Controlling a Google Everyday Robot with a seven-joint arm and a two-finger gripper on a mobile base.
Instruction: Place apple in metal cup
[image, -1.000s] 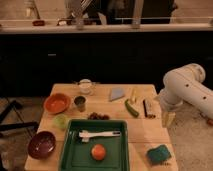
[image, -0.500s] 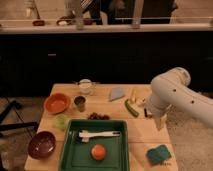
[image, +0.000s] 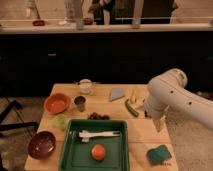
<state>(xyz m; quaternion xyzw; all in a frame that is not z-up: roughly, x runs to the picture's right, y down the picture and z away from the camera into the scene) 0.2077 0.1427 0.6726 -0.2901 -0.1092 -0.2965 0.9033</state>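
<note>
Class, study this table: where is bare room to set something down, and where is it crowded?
The wooden table is bare between the green plastic tray and the teal sponge, near the open gripper hanging above. Crowded: around the small grey metal cup.

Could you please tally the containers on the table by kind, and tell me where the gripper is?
Bowls: 2 (orange bowl, maroon bowl)
Cups and jars: 2 (metal cup, pale jar)
Trays: 1 (green tray, holding the apple)
Total: 5
The gripper hangs open above the right side of the table, holding nothing.
</note>
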